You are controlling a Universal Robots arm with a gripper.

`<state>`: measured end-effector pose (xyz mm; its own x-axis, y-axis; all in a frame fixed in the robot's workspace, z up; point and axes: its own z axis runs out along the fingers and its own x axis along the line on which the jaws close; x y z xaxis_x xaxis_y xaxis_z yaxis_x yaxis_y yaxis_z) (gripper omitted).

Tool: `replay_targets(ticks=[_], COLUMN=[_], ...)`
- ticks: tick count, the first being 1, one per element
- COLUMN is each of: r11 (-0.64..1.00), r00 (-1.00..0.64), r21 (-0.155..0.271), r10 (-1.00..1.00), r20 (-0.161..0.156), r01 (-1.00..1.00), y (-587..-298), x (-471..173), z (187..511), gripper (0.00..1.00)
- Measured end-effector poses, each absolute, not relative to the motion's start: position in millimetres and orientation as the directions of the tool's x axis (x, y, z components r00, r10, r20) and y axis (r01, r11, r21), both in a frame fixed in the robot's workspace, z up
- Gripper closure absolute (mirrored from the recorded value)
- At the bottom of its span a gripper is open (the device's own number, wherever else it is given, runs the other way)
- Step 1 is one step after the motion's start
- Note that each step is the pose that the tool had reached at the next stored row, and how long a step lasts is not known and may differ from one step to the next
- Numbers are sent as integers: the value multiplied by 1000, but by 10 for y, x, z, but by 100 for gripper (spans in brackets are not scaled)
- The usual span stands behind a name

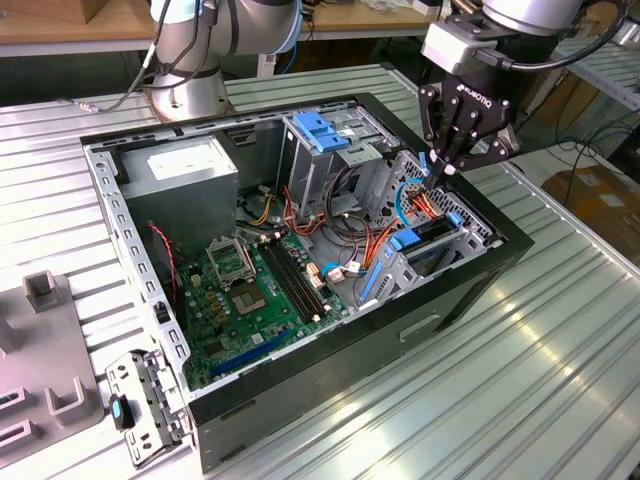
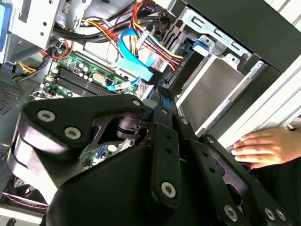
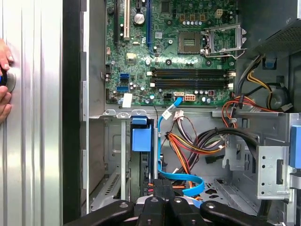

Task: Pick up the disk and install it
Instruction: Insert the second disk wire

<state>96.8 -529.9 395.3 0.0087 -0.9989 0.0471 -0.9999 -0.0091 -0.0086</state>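
The black pincer [image 1: 447, 163] is hanging over the open computer case [image 1: 300, 390], which is lying on its side on the ribbed metal counter [image 1: 560, 340]. Its fingers are drawn narrowly together at the tips, pointing down beside the drive bay by the case wall nearest the exterior view's right edge. The disk [image 1: 432, 232] is sitting in that bay on edge, slotted between metal walls with its blue rail showing; in the second wrist view its flat metal face [image 2: 214, 89] is lying just beyond the pincer [image 2: 162, 96]. The fingertips are not gripping the disk. A blue flat cable [image 3: 162, 141] is curling past the pincer [image 3: 162, 188] toward the green circuit board [image 3: 174, 52]. A person's hand [image 2: 263, 147] is resting on the counter beside the case.
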Motion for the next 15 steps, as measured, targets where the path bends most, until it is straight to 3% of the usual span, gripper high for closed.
replay_targets(ticks=[5,13,15], r11=[-10,-10,-10], r00=[9,9,9], r21=[-7,-3,-3], r10=[-995,-991,-990], r20=[103,132,138], r01=[-1000,-1000,-1000], y=[-5131,-5007,-4997], x=[969,1008,1017], z=[3930,3922,3920], gripper=[89,89,83])
